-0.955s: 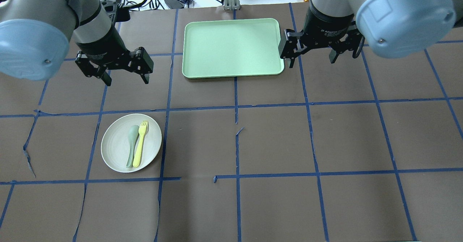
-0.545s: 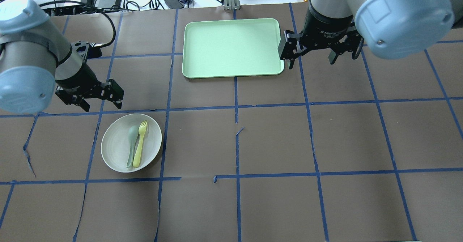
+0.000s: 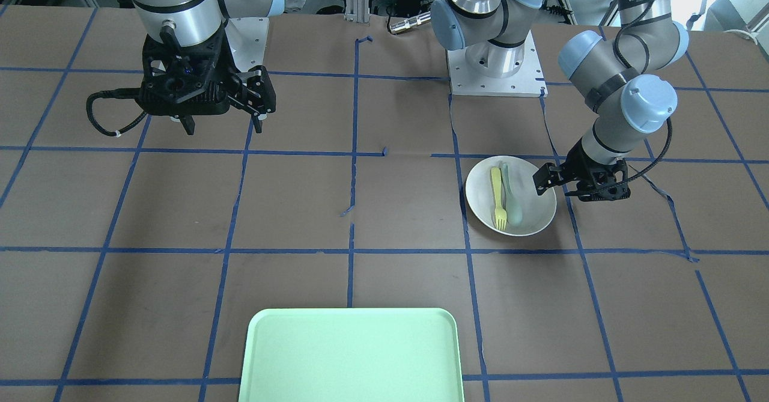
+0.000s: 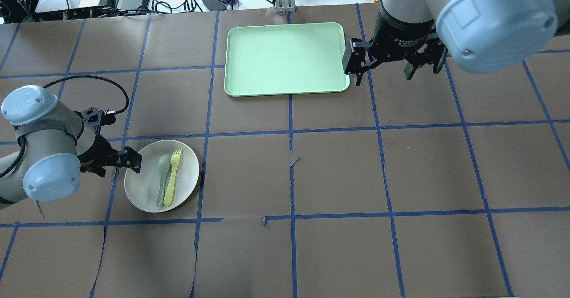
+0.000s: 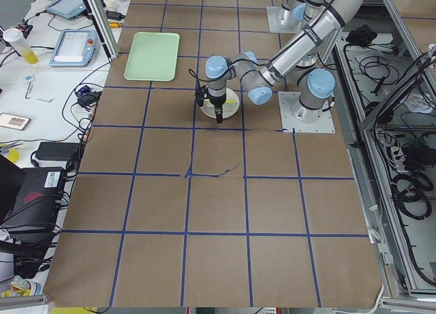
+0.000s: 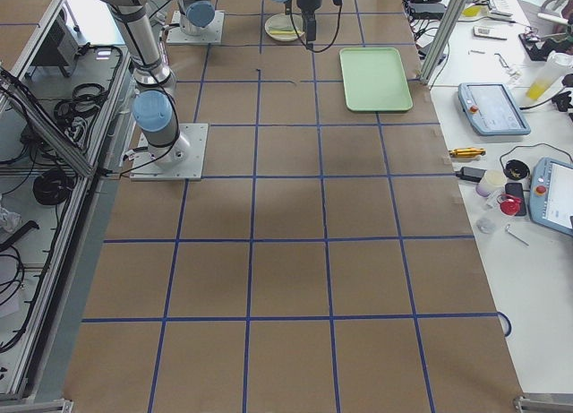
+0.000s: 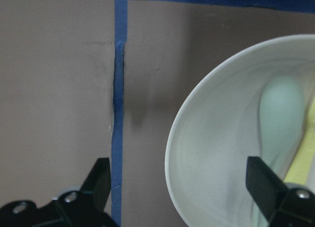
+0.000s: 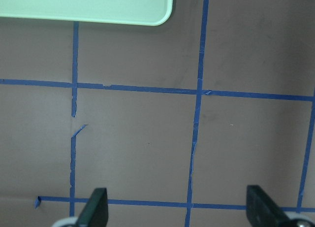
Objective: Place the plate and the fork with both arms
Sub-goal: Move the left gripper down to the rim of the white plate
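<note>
The off-white plate lies at the table's front left, but right of the middle in the front-facing view. On it lie the pale-yellow fork and a grey-green spoon. My left gripper is open and low at the plate's left rim. In the left wrist view the rim lies between the two fingers. My right gripper is open and empty, held high beside the tray's right edge.
A mint-green rectangular tray lies at the far middle of the table; its corner shows in the right wrist view. Brown paper with blue tape lines covers the table. Cables and boxes lie beyond the far edge.
My left arm has swung toward the robot and down, from beside the tray's left to the plate's left rim. The right arm has hardly moved. Plate, fork and spoon are unmoved.
</note>
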`<move>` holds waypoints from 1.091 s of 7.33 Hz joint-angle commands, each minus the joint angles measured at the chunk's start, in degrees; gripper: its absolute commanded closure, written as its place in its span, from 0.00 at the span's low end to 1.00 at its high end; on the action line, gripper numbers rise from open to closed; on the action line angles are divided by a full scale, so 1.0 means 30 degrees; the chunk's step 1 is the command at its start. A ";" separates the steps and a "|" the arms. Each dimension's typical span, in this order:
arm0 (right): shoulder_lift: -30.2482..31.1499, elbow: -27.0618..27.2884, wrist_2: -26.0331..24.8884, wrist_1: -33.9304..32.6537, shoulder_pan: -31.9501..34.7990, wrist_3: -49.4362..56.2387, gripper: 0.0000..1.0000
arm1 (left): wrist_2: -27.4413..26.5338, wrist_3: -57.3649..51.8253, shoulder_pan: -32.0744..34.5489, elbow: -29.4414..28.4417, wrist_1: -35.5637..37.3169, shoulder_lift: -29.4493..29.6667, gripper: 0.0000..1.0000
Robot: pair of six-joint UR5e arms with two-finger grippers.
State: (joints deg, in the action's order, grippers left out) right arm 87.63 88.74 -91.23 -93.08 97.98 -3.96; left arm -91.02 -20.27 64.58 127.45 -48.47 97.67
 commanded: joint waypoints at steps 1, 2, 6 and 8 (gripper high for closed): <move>0.0000 0.0010 0.0029 0.0000 0.0005 -0.0028 0.00 | -0.0011 -0.0069 -0.0140 0.0203 0.0220 0.0518 0.43; 0.0000 0.0010 0.0029 0.0000 0.0005 -0.0028 0.00 | 0.0018 0.0018 -0.0140 0.0204 0.0104 0.0607 0.69; 0.0000 -0.0019 0.0029 0.0000 0.0004 -0.0028 0.00 | 0.0076 -0.0156 -0.0169 -0.0233 0.0044 0.0579 1.00; 0.0000 -0.0019 0.0058 0.0000 0.0005 -0.0028 0.00 | 0.1644 -0.0099 -0.0169 -0.2012 -0.1466 0.0578 1.00</move>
State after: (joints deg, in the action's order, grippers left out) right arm 87.63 88.72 -91.12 -93.08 97.98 -4.04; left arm -89.61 -20.66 64.12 124.73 -49.70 99.44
